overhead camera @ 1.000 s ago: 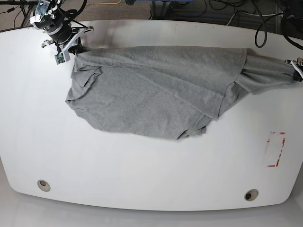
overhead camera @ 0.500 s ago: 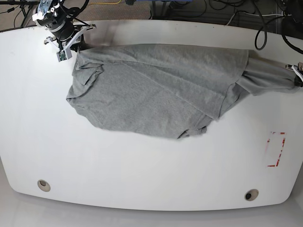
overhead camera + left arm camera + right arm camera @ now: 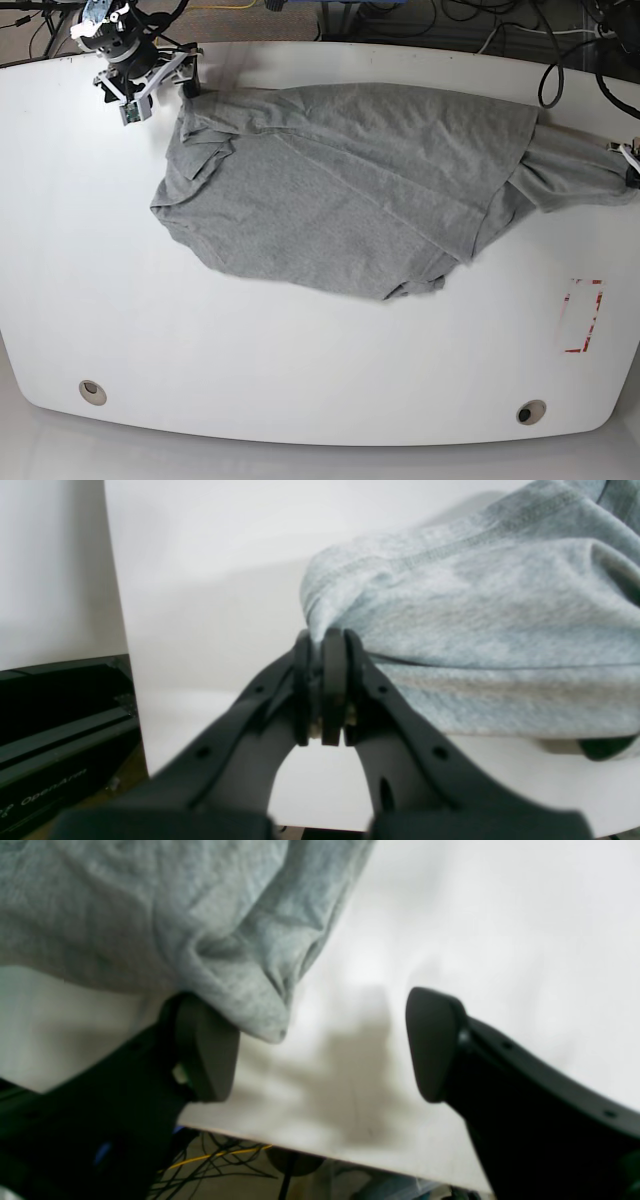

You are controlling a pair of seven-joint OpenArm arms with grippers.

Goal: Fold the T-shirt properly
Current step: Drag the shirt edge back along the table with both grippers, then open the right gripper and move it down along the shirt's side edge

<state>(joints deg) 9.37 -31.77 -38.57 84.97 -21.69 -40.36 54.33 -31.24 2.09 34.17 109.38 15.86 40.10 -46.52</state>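
Note:
The grey T-shirt [image 3: 350, 190] lies wrinkled across the far half of the white table [image 3: 300, 350], with no lettering showing. At the far left corner, my right gripper [image 3: 162, 88] stands open. In the right wrist view a loose corner of the T-shirt [image 3: 250, 1005] rests against one of the fingers [image 3: 205, 1050] of the right gripper [image 3: 320, 1045], and the other finger is apart from the cloth. At the table's right edge, my left gripper [image 3: 631, 160] is shut on a hem fold of the T-shirt [image 3: 450, 605], pinched at the left gripper [image 3: 325, 645] tips.
A red-outlined mark [image 3: 583, 316] sits near the right front of the table. Two round holes [image 3: 92, 391] [image 3: 531, 412] lie along the front edge. Cables [image 3: 450, 20] run past the far edge. A black frame [image 3: 60, 720] stands off the table beside the left arm.
My right gripper has opened and let go of the shirt's corner. Most of the shirt has shifted slightly to the right. The left gripper stays shut on the cloth.

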